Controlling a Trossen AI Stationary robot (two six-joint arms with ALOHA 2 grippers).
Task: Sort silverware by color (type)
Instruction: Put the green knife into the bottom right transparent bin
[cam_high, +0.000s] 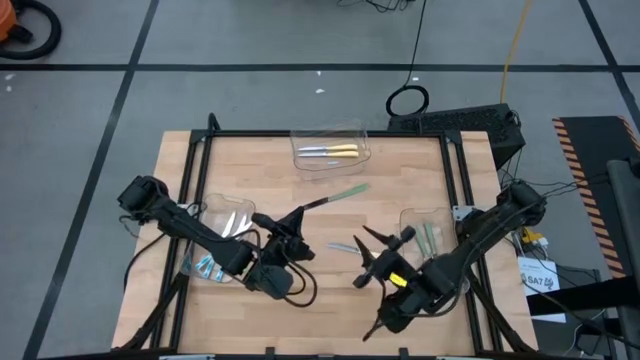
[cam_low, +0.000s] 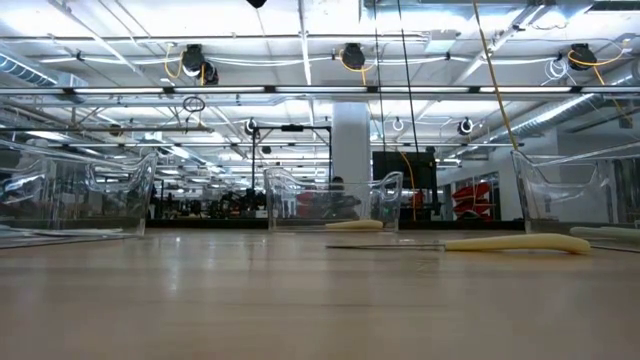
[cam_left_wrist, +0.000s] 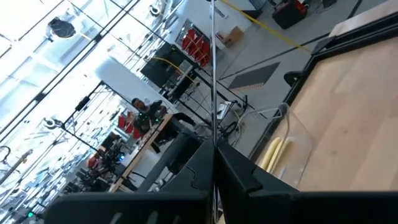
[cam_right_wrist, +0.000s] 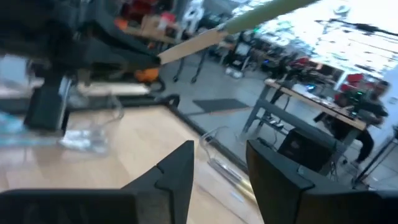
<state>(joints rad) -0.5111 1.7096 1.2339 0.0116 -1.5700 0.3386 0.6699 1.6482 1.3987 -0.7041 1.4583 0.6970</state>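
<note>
My left gripper (cam_high: 298, 222) (cam_left_wrist: 214, 149) is raised over the table's middle, shut on a green-handled utensil (cam_high: 340, 195). Its green handle (cam_right_wrist: 261, 12) points toward the far right. My right gripper (cam_high: 365, 255) (cam_right_wrist: 217, 162) is open, just right of it, touching nothing. A yellow-handled utensil (cam_high: 345, 247) lies flat on the table between the grippers. The low view shows a pale utensil (cam_low: 520, 243) lying on the wood. Yellow utensils (cam_high: 335, 151) lie in the far bin, green ones (cam_high: 430, 236) in the right bin, light-blue ones (cam_high: 210, 265) in the left bin. My left gripper pinches the green-handled utensil by its thin metal head end (cam_left_wrist: 212, 134) between the two shut fingers. The utensil runs on out past the fingertips, in line with the fingers. It is lifted clear of the table, with the handle end free.
Three clear bins stand on the wood: far bin (cam_high: 330, 135), left bin (cam_high: 205, 212), right bin (cam_high: 415, 215). A black frame (cam_high: 330, 133) edges the table. Bare wood lies along the near edge and between the far bin and the grippers. A person (cam_right_wrist: 367, 118) sits at a bench beyond the table.
</note>
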